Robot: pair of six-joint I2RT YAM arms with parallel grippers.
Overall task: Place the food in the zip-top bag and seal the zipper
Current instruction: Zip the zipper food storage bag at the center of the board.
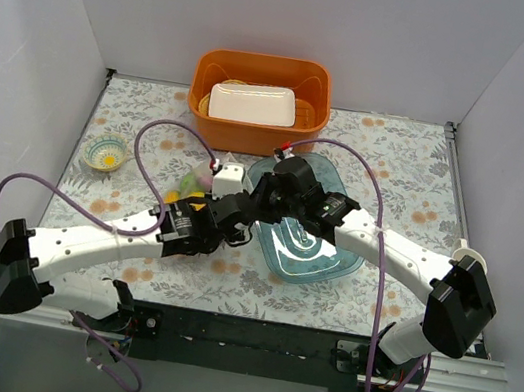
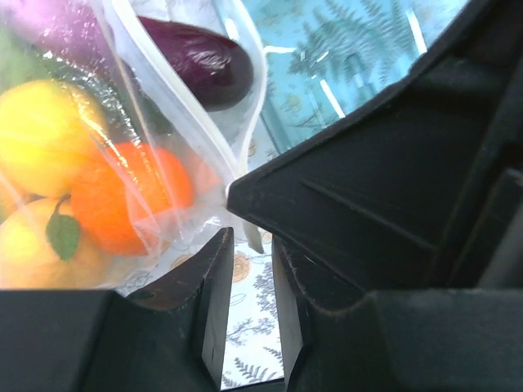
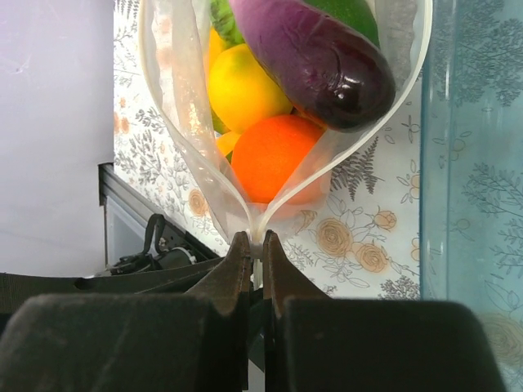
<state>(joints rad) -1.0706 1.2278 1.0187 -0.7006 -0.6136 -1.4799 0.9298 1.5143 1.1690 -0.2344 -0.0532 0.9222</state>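
The clear zip-top bag (image 3: 184, 122) lies on the flowered cloth with its mouth spread wide. The food is inside it: a purple eggplant (image 3: 319, 57), an orange (image 3: 274, 155), a yellow lemon (image 3: 245, 86) and a green piece (image 3: 351, 16). My right gripper (image 3: 257, 241) is shut on the end of the whitish zipper (image 3: 315, 175), where the two strips meet. My left gripper (image 2: 252, 241) sits just below that same corner, open by a narrow gap with only cloth showing between its fingers (image 2: 214, 278). In the top view the right gripper (image 1: 261, 199) and the left gripper (image 1: 237, 220) meet beside the bag (image 1: 191, 184).
A clear blue tray (image 1: 332, 259) lies under the right arm, close to the right of the bag. At the back stands an orange bin (image 1: 252, 135) holding a white tray (image 1: 250, 103). A small patterned bowl (image 1: 105, 153) sits at the far left.
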